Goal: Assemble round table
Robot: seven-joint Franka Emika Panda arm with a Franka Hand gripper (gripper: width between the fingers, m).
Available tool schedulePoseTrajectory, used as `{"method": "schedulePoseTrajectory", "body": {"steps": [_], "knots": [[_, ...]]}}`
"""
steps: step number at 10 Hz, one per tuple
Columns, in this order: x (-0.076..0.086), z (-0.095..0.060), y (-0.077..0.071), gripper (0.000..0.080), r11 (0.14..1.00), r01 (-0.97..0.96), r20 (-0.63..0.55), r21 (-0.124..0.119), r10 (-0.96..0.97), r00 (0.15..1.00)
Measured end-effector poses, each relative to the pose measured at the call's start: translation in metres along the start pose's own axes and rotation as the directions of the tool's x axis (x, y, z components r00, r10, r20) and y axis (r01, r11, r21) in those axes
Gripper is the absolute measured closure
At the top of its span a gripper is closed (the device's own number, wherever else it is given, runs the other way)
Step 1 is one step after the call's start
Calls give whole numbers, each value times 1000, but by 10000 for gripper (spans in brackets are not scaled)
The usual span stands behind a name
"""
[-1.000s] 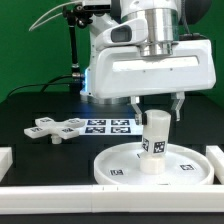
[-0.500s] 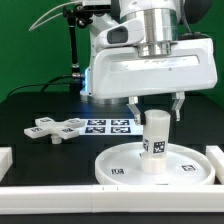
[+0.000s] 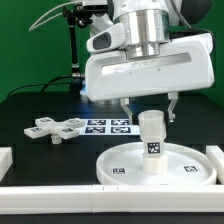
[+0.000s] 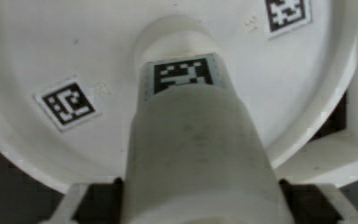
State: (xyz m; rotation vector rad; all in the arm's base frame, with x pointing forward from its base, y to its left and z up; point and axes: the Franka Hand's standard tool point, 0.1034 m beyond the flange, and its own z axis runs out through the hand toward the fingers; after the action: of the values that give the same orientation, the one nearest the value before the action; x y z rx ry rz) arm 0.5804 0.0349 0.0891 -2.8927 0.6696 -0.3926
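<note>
The gripper [image 3: 149,108] grasps the post [image 3: 152,142], which stands upright, long axis vertical, at the disc's [image 3: 120,165] centre.

Counter: black flat counter [image 3: 30,108], edged by white rails [image 3: 60,193].
Disc: large white plastic rimmed disc [image 3: 115,165] lies near the front rail.
Cross piece: flat white lobed cross piece [image 3: 52,128] lies toward the exterior view's left.
Board: thin white marker board [image 3: 110,126] lies just beside the cross piece.
</note>
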Motion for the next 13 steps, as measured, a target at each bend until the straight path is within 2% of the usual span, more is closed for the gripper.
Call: {"method": "schedulePoseTrajectory", "body": {"steps": [4, 7, 9, 12, 13], "knots": [[-4, 0, 3, 387, 955, -297, 17, -13, 297, 955], [-6, 0, 6, 384, 852, -522, 52, -20, 523, 851], [-9, 0, 6, 383, 735, -677, 75, -26, 677, 732], [-17, 1, -4, 383, 517, -853, 97, -64, 854, 511], [-18, 1, -5, 383, 495, -866, 101, -68, 867, 487]]}}
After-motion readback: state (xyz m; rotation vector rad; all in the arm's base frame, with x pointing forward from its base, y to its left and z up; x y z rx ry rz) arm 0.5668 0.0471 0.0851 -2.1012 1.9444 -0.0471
